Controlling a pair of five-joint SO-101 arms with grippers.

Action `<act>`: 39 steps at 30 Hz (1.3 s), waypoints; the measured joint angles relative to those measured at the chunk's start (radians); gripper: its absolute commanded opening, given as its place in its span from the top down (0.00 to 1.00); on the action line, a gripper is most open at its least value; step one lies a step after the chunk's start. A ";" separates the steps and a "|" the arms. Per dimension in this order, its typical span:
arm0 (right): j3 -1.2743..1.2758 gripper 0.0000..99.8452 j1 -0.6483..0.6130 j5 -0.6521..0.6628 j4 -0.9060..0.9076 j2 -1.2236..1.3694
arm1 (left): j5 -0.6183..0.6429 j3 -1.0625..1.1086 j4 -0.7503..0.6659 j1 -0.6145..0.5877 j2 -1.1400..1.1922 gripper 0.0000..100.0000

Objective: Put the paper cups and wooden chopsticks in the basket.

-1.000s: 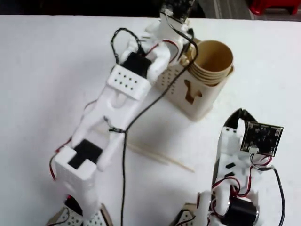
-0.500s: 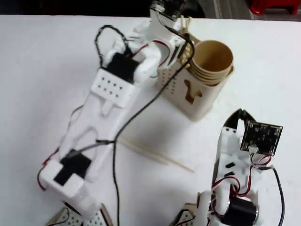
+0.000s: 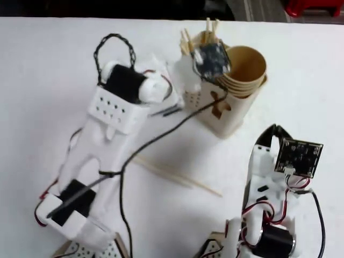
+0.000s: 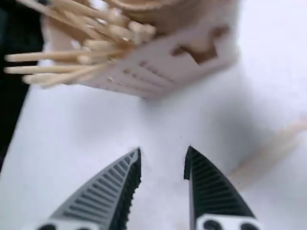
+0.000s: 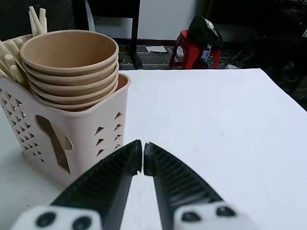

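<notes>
Basket [image 3: 228, 121] stands on the table [image 3: 48, 64] with my paper cups [image 5: 72, 57] stacked inside it and a bunch of wooden chopsticks [image 4: 72, 62] upright next to them. Two loose chopsticks [image 3: 177, 176] lie flat on the table between my arms, apart from the basket. My left tool [image 4: 162, 165] hangs over bare table just beside the basket, spread and holding nothing. My right tool [image 5: 143, 155] sits near the basket, pressed together at the tips, empty.

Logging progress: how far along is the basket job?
Done: paper cups stacked in the basket, a bundle of chopsticks beside them. In hand: nothing; left gripper open near the basket, right gripper shut, both empty. Left: loose chopsticks on the table.
</notes>
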 measured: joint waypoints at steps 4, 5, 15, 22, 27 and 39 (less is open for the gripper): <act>0.000 0.98 0.000 0.000 0.000 0.000 | -0.006 0.000 0.083 0.015 0.000 0.79; 0.000 0.98 0.000 0.000 0.000 0.000 | -0.006 0.000 0.097 0.018 0.000 0.78; 0.000 0.98 0.000 0.000 0.000 0.000 | 0.003 0.137 0.109 0.040 -0.029 0.78; 0.000 0.98 0.000 0.000 0.000 0.000 | 0.003 0.427 -0.017 0.060 -0.295 0.76; 0.000 0.98 0.000 0.000 0.000 0.000 | -0.037 0.787 -0.192 0.101 -0.454 0.73; 0.000 0.98 0.000 0.000 0.000 0.000 | -0.048 1.172 -0.580 0.109 -0.238 0.74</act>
